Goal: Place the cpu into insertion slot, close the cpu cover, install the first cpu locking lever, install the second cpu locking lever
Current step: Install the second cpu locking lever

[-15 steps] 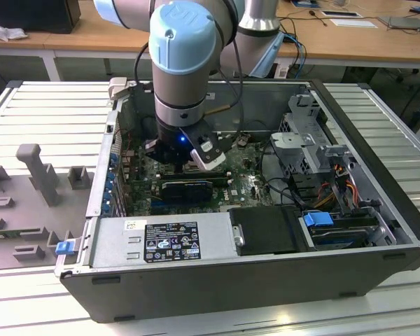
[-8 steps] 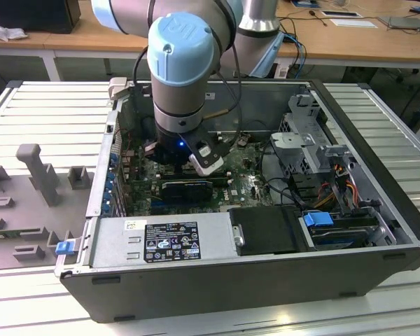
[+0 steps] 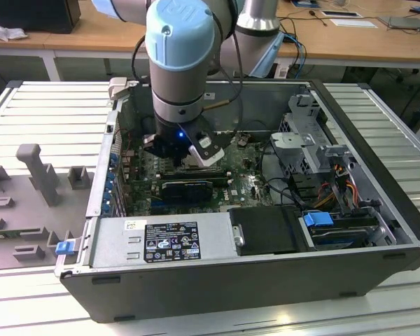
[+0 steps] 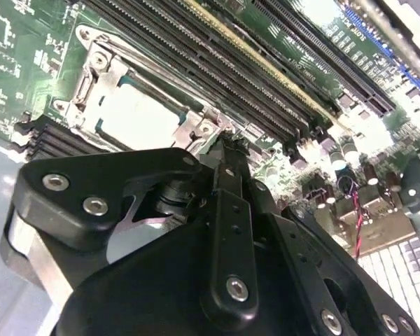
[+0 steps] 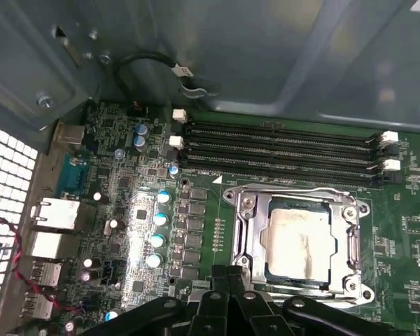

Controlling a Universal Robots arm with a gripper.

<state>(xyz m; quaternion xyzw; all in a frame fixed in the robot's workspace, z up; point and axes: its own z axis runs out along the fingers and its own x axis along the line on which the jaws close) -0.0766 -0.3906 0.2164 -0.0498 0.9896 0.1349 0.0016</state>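
Observation:
In both wrist views the cpu [image 5: 299, 238] [image 4: 136, 115], a pale silver square, lies seated in the insertion slot [image 5: 239, 201]. The cpu cover [image 5: 250, 234] [image 4: 196, 126], a metal frame with a window, lies flat around it. A thin lever rod [image 5: 287, 190] runs along the slot's edge beside the memory slots. My gripper [image 5: 229, 271] [image 4: 227, 145] hangs just off one corner of the slot, fingers pressed together and shut, with nothing seen between them. In the exterior view the gripper [image 3: 169, 148] is down inside the open computer case, over the motherboard.
Long black memory slots [image 5: 280, 150] lie beside the socket, with capacitors [image 5: 157, 220] and rear ports [image 5: 52, 213] nearby. The case holds a power supply [image 3: 161, 241], a black box [image 3: 266, 231], a drive cage [image 3: 315, 140] and cables. A grey fixture [image 3: 35, 171] stands on the table.

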